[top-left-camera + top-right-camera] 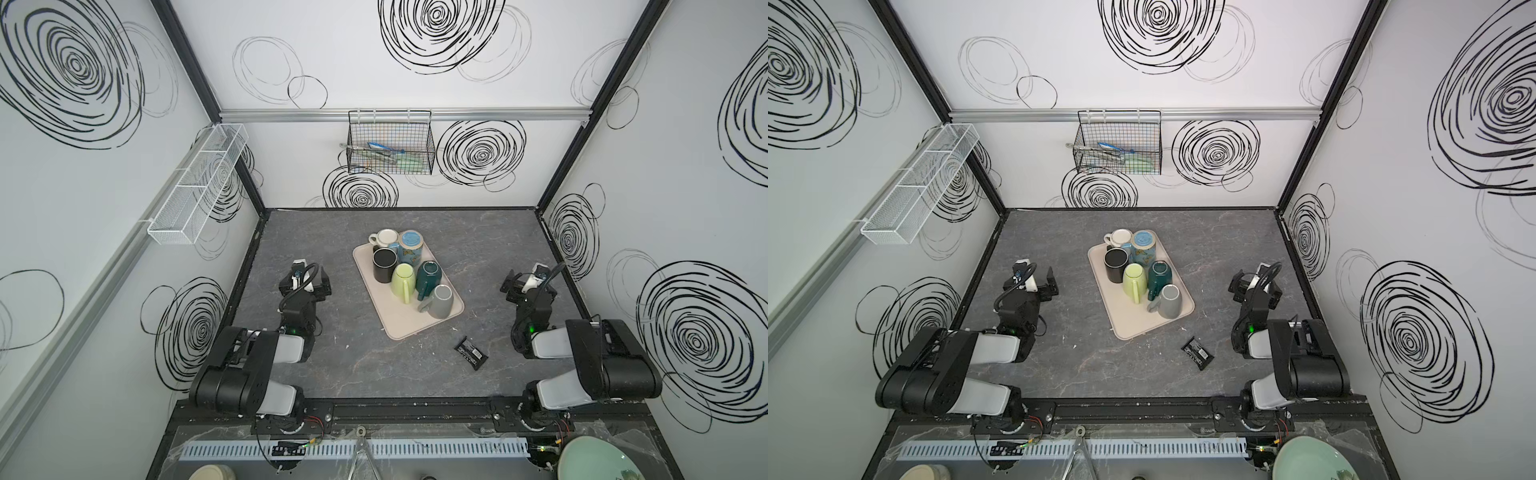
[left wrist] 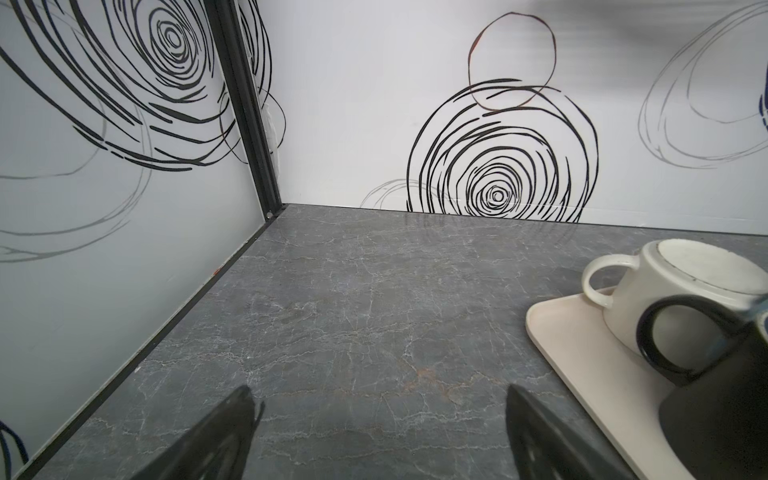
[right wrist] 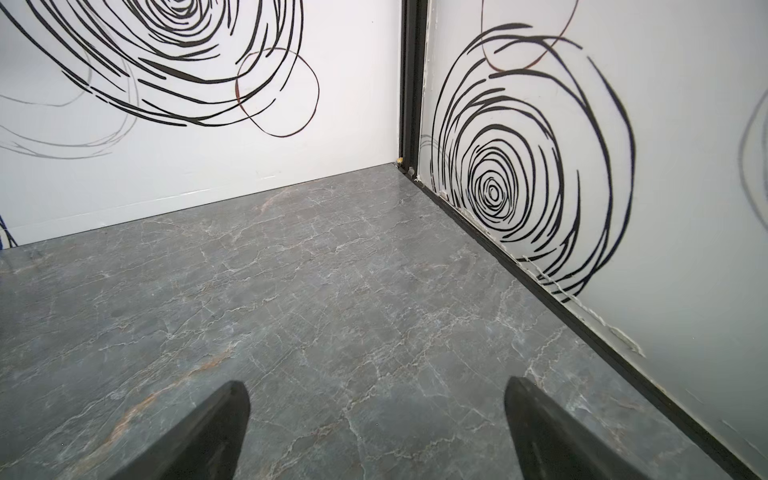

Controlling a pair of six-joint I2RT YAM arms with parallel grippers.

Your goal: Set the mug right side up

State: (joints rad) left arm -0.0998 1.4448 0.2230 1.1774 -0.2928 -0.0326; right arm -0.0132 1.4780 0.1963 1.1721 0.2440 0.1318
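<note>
Several mugs stand close together on a beige tray (image 1: 403,324) in the middle of the table, in both top views. The white mug (image 1: 386,237), the blue patterned mug (image 1: 411,245), the yellow-green mug (image 1: 402,279), the dark teal mug (image 1: 428,276) and the grey mug (image 1: 441,300) show their bases upward. I cannot tell which way up the black mug (image 1: 384,264) stands. The left wrist view shows the white mug (image 2: 681,286) bottom-up behind the black mug (image 2: 715,399). My left gripper (image 1: 309,276) (image 2: 380,399) hangs open and empty left of the tray. My right gripper (image 1: 525,282) (image 3: 378,395) is open and empty to the tray's right.
A black wrapper (image 1: 471,352) lies on the table near the tray's front right corner. A black wire basket (image 1: 390,145) hangs on the back wall, and a white mesh shelf (image 1: 195,187) on the left wall. A green bowl (image 1: 598,459) sits below the front edge.
</note>
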